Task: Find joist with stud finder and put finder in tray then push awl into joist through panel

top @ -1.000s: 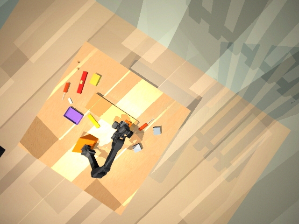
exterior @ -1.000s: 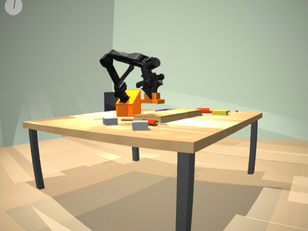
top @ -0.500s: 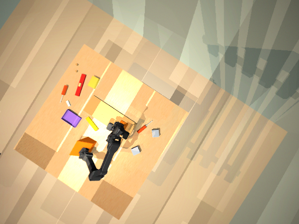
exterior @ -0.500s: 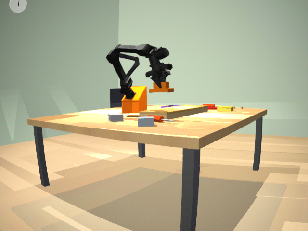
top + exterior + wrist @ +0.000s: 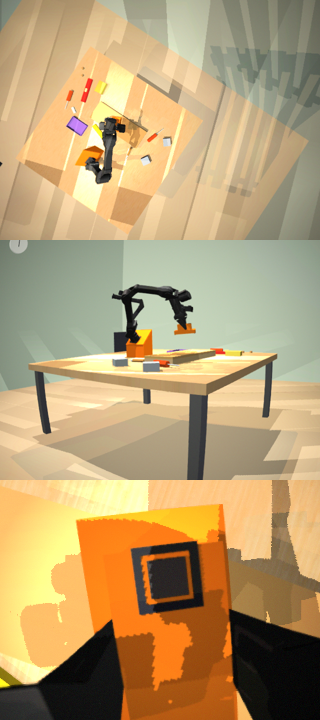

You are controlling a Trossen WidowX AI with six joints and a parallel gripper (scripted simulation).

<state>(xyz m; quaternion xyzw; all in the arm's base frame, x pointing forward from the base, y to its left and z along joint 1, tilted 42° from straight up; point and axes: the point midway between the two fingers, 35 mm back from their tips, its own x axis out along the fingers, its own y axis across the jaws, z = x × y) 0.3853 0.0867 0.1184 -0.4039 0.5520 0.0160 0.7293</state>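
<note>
My gripper [image 5: 184,327] [image 5: 164,619] is shut on the orange stud finder [image 5: 118,119] [image 5: 191,329] [image 5: 97,565], held well above the wooden floor panel [image 5: 103,111] [image 5: 192,356]. The stud finder's square display [image 5: 170,577] is dark. The purple tray [image 5: 77,125] [image 5: 177,350] lies beyond the panel's left end in the top view, with nothing seen in it. A small tool with a wood-coloured handle [image 5: 130,150] [image 5: 138,359] lies by the panel's near end. A red-handled tool [image 5: 152,137] [image 5: 161,362] with a thin shaft lies beside it. I cannot tell for certain which is the awl.
Two grey blocks [image 5: 167,142] [image 5: 146,160] are right of the panel. A yellow bar [image 5: 97,129] lies between tray and arm. An orange wedge [image 5: 82,158] [image 5: 134,351] stands at the arm's base. A red bar [image 5: 89,83], yellow block [image 5: 100,87] and another red-handled tool [image 5: 69,95] lie upper left.
</note>
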